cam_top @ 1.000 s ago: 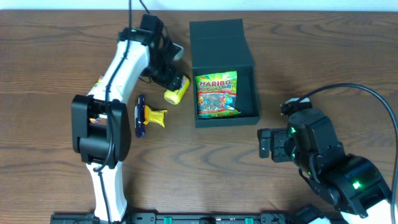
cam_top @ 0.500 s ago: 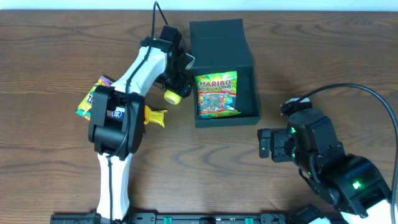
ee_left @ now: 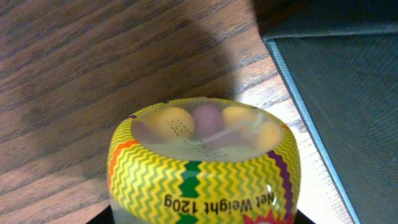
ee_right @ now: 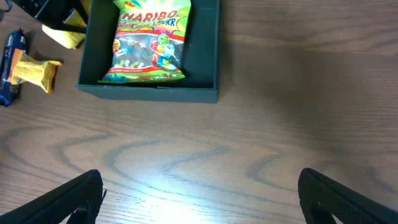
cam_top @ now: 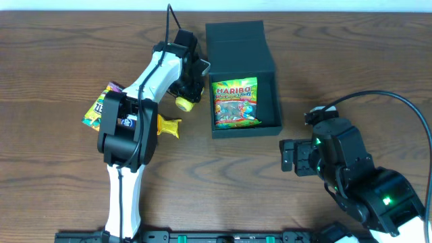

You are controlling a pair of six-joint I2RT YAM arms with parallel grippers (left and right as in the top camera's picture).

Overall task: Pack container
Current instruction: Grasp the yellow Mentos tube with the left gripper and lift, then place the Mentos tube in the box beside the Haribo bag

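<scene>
The job stood partly done. The container point(cam_top: 268, 101) sat at the far middle of the worktop point(cam_top: 54, 47), its flap lid thrown open toward the far side, and a single Haribo bag point(cam_top: 235, 102) lay flat inside, filling most of the floor but leaving a bare strip on the right.

Everything else lay outside the box. A yellow tub point(cam_top: 183, 102) of sweets rested on the wood just left of the container's left wall, and the left end effector point(cam_top: 185, 98) was down at it. In the left wrist view the tub point(ee_left: 202, 168) filled the lower middle of the frame, so I could not tell whether the jaws pinched it or merely stood around it.

Nearer and further left lay a yellow-wrapped sweet point(cam_top: 169, 125), a blue packet point(ee_right: 11, 50) and a yellow-and-purple packet point(cam_top: 101, 108) half hidden by the left arm.

The right end effector point(ee_right: 205, 196) hung at the near right, well apart from the container, fingers spread wide and holding nothing.

By my reckoning the tub and three loose snacks were left to load, and the lid was yet to be shut.
</scene>
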